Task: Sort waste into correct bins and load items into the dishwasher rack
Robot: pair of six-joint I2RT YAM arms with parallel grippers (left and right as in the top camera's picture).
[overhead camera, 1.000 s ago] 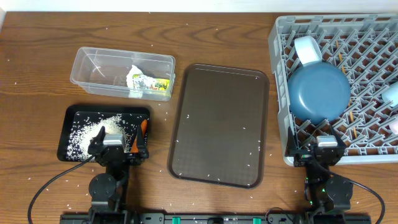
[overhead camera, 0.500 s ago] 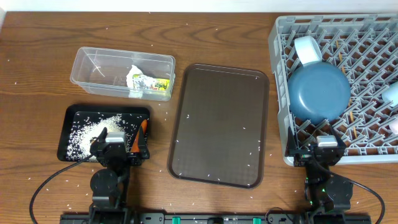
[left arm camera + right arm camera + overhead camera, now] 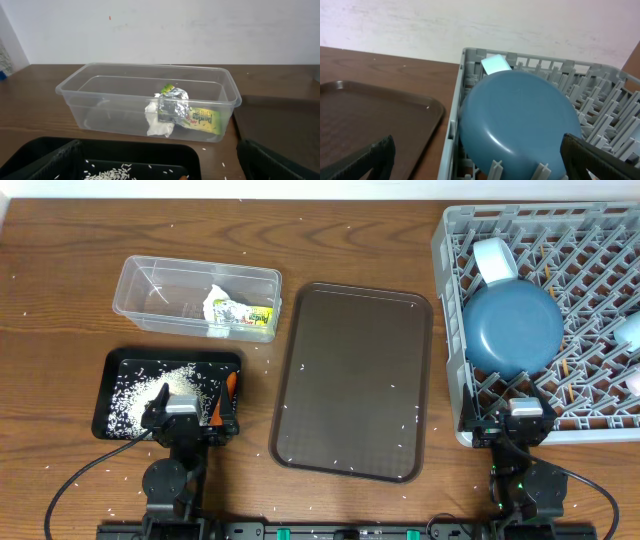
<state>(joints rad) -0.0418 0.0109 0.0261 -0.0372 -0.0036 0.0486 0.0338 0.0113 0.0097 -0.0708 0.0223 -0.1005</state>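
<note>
The crumpled wrapper (image 3: 236,312) (image 3: 175,107) lies inside the clear tub (image 3: 150,275) (image 3: 110,100). White rice (image 3: 150,392) and an orange carrot (image 3: 230,385) sit in the black tray (image 3: 110,362) (image 3: 125,150). In the grey rack (image 3: 447,330) (image 3: 459,95), the dark-blue bowl (image 3: 514,330) (image 3: 520,120) leans on the pegs, with the white cup (image 3: 495,260) behind it and two cups (image 3: 630,330) at the right edge. My left gripper (image 3: 190,420) (image 3: 160,170) hangs open and empty over the black tray's near edge. My right gripper (image 3: 513,423) (image 3: 480,165) is open and empty at the rack's near wall.
A large brown serving tray (image 3: 353,380) (image 3: 370,115) lies between the bins and the rack. Stray rice grains dot the wooden table (image 3: 60,300). Cables (image 3: 70,480) trail from both arm bases at the front edge.
The left wrist swayed slightly right and came back. Nothing else has moved, and both grippers stayed open.
</note>
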